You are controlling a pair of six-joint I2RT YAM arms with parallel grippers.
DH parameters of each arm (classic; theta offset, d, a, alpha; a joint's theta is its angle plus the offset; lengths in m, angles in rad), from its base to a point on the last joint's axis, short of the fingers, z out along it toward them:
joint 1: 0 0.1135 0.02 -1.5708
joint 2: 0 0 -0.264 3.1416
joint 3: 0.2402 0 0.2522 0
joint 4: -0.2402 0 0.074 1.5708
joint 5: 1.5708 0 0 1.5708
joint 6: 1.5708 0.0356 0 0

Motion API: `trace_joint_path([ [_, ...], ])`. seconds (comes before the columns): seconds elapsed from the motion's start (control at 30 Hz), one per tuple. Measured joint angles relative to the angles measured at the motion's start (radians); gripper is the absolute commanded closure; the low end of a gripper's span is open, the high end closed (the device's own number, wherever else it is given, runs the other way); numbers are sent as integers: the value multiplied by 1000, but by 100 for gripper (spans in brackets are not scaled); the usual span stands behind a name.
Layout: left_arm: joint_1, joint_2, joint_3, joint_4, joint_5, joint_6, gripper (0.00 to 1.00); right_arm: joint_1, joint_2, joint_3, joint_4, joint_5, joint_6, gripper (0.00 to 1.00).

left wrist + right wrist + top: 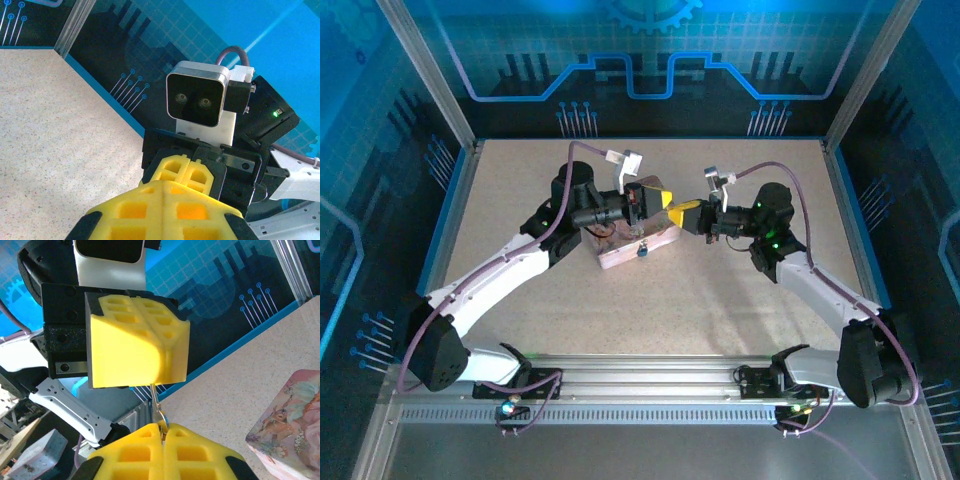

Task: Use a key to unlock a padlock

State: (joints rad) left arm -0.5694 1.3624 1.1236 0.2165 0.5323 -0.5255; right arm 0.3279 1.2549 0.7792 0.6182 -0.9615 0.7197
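Jaws of left gripper (pixel 152 377) and right gripper (pixel 162 432) are clamping opposite ends of thin silvery metal key (pixel 155 402), seemingly stiff, slippery.

Bright, even, blue-tinged light; sharp

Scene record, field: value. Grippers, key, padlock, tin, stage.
left gripper: shut, pinching upper end of key
right gripper: shut on key, lower end
key: thin metal sliver bridging the two grippers
pink tin: resting on table
padlock: at pink tin, near side, untouched
stage: key pinched by both grippers; padlock not yet engaged
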Motion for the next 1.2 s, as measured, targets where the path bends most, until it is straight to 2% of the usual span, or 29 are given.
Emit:
trace_joint_path([
  [0.27,11,2,0,-1,0,-1,75,0,-27,0,-58,19,-40,100],
  [0.5,57,-9,-8,-42,-43,4,40,-2,-83,0,-231,67,-159,100],
  [0.57,82,-32,-31,-75,-76,5,25,-2,-100,0,-299,93,-201,100],
  [0.77,214,-136,-123,-205,-217,-26,3,-2,-149,1,-483,206,-319,100],
  [0.93,330,-178,-182,-327,-300,-53,1,-2,-163,1,-575,295,-382,100],
  [1.2,476,-127,-227,-425,-312,-57,5,1,-169,1,-692,406,-460,100],
])
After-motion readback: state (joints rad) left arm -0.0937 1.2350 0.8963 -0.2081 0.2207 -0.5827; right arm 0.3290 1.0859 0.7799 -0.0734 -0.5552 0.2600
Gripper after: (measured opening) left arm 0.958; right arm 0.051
